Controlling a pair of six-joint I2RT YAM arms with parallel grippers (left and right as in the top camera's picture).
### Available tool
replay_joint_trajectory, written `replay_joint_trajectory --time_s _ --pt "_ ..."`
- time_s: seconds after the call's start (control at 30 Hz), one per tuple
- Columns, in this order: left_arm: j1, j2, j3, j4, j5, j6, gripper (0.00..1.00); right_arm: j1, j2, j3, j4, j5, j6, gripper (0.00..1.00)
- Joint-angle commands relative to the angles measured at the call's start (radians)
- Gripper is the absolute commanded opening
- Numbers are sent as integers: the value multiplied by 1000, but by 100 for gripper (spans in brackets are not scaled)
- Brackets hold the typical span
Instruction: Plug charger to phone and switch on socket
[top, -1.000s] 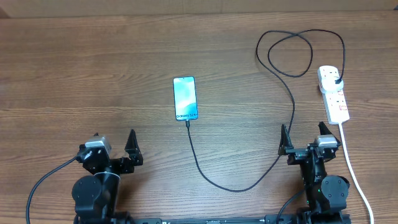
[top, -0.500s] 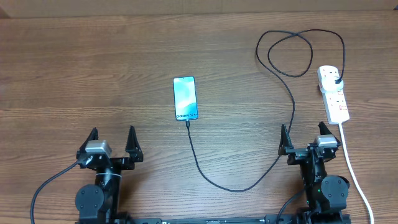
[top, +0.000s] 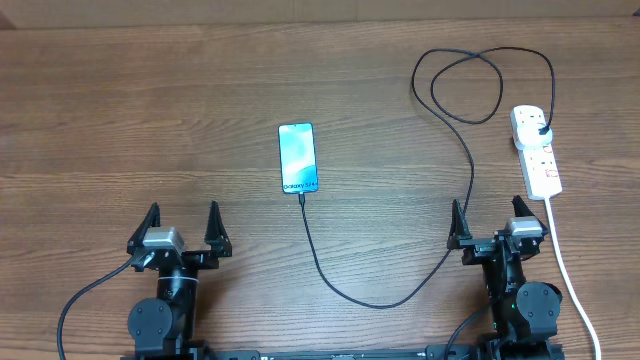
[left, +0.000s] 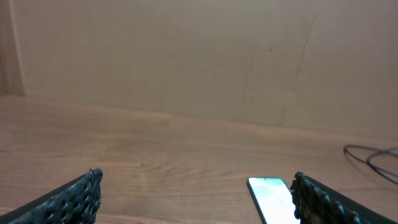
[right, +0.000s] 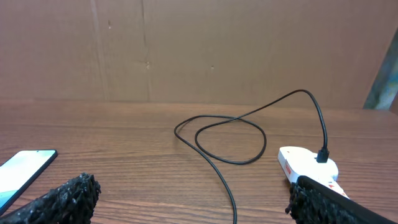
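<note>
The phone (top: 298, 157) lies flat mid-table with its light blue screen up; it also shows in the left wrist view (left: 272, 198) and the right wrist view (right: 22, 170). The black charger cable (top: 470, 175) runs from the phone's near end, loops at the back right, and its plug sits in the white socket strip (top: 537, 150), also seen in the right wrist view (right: 309, 163). My left gripper (top: 181, 227) is open and empty near the front left edge. My right gripper (top: 488, 222) is open and empty at the front right, beside the cable.
The strip's white cord (top: 572, 285) runs toward the front right edge, next to my right arm. A brown board wall (left: 186, 56) stands behind the wooden table (top: 150, 120).
My left arm has swung round at the front left and now points straight ahead. The phone, cable, socket strip and right arm have not moved.
</note>
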Motion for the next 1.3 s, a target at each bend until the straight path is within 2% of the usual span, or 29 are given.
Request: replay_joint_trajectory --time_s 0.0,0.27,0.53,0.8,1.27 --pt "10 -12 -25 15 -41 15 100 -5 -10 -11 8 9 5 100" --pt "10 -12 -25 41 -74 20 100 -5 -10 -11 8 10 5 100" --pt "10 -12 -25 -109 -82 48 100 -5 -9 -11 8 9 5 100" --pt "9 -12 -25 -109 -65 130 100 -5 -9 -11 8 9 5 100" --pt "9 -12 -25 -110 -61 132 100 -5 -9 -11 8 9 5 100"
